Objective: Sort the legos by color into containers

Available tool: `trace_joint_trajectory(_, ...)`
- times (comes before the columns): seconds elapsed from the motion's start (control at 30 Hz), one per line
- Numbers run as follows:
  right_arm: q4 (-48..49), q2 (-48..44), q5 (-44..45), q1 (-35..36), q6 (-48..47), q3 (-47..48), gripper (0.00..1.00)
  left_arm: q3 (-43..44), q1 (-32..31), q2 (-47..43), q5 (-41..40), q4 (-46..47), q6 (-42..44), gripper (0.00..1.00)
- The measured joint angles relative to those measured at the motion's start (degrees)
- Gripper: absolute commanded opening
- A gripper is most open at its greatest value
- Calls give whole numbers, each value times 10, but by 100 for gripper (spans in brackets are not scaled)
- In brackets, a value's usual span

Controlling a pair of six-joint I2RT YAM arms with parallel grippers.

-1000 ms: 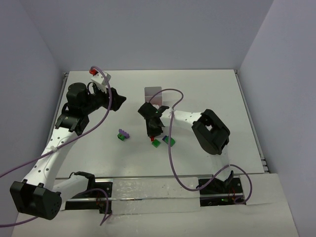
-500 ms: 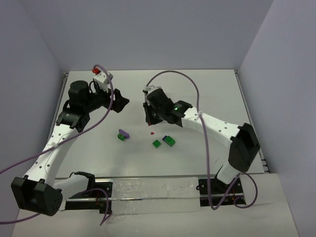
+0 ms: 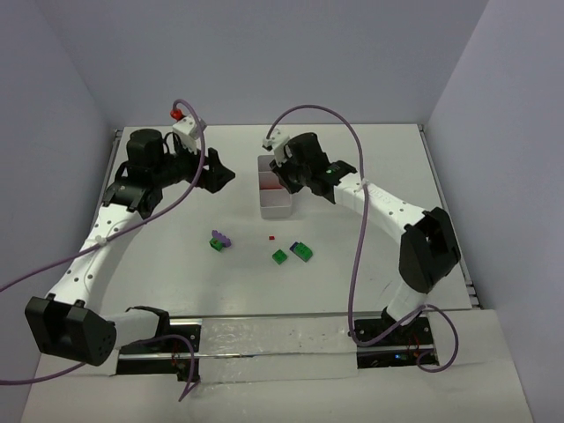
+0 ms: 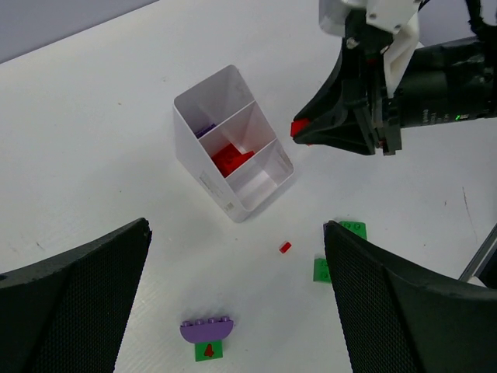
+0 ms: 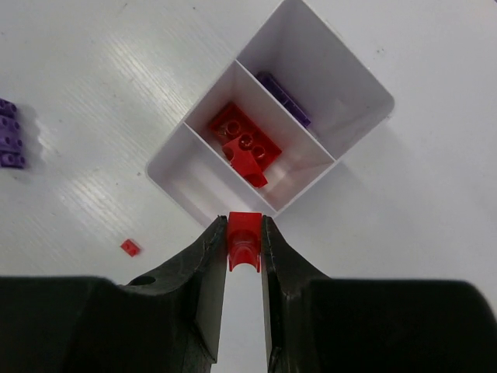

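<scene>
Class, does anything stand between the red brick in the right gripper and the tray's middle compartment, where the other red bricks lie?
Nothing visible does. The right gripper grips the red brick near the white tray; its middle compartment is open on top and holds only red bricks.

One mark is a red figure, perhaps a 4, on the green brick (image 4: 208,351).
</scene>
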Motion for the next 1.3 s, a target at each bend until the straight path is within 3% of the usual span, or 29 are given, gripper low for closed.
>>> trace_joint_trajectory(0.3, 20, 36, -57, -7, -87, 13, 1, 16, 30, 24, 26, -14, -12, 99)
trace_joint_trajectory(0.5, 34, 69, -73, -15, -109, 33, 6, 16, 38, 24, 41, -15, -15, 99)
trace_joint_trajectory(0.67, 44, 91, -78, -17, -124, 34, 19, 16, 42, 25, 45, -15, -20, 99)
trace_joint_trajectory(0.83, 49, 101, -79, -17, -137, 34, 49, 16, 43, 26, 47, -15, -22, 99)
trace_joint_trajectory(1.0, 59, 101, -77, -17, -142, 34, 59, 16, 43, 30, 47, -15, -23, 99)
trace_joint_trajectory(1.3, 57, 92, -59, -17, -88, 36, 61, 16, 43, 32, 41, -14, -27, 99)
